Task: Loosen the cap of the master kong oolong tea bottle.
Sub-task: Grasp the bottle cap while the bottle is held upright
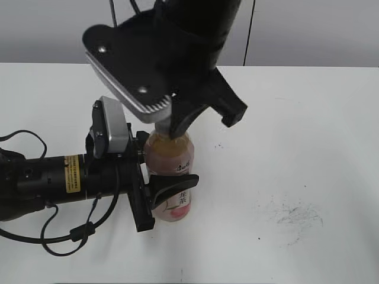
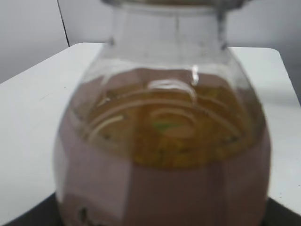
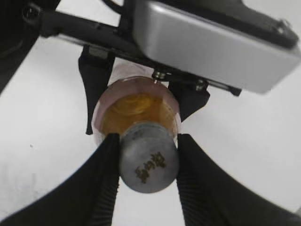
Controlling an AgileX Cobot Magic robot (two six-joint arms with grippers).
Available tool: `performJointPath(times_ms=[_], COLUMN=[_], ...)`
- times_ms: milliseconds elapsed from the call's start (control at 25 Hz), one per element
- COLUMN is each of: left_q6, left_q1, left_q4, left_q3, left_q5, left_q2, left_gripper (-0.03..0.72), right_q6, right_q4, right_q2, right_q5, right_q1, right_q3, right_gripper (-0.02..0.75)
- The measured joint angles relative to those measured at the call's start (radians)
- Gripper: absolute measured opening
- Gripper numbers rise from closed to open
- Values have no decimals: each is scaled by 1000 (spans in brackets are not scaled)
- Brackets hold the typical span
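Between the right gripper's (image 3: 149,162) two black ribbed fingers (image 3: 106,179) sits the cap (image 3: 149,164), grey and round with dark print on its top. The fingers are nearly closed and press on its left and right sides. Just below the cap, the bottle (image 3: 136,110) widens into a clear shoulder over amber tea.

Farther down the same bottle (image 1: 170,177), the left gripper (image 1: 169,186) comes in from the left side and is closed round the labelled middle. One dark finger (image 1: 174,184) wraps across the front of the pink-and-white label; the other is hidden behind the bottle. In the left wrist view, the bottle (image 2: 164,141) fills almost all of the picture, right up against the camera, its neck running off the top edge.

The bottle stands upright on a white table (image 1: 308,148). Beyond the right gripper (image 1: 172,131), well to the right of the bottle, a patch of grey scuff marks (image 1: 296,216) shows on the table.
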State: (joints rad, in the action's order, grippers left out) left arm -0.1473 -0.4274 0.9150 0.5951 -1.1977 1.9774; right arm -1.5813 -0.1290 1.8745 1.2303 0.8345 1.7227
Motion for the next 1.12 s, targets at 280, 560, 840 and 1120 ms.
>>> performJointPath(times_ms=[280,560,840,1120], left_q6=[3,0,-9,-10], left_q1=[0,0,0,0], left_q4=[1,-1,-12,-12], left_q3=[0,0,0,0], left_q5=[-1,-1,2,2], left_q2=[0,0,0,0], left_gripper=[400,400,398,398], right_q6=[-755,-1021,-395,448], right_q4=[-19,-19,-9,78], right_q2=[5,6,6,6], right_q5=[12,12,-6,-27], right_q1=[-3,-3,1,1], right_q3=[11,15,16,16], right_gripper=[277,277,506,564])
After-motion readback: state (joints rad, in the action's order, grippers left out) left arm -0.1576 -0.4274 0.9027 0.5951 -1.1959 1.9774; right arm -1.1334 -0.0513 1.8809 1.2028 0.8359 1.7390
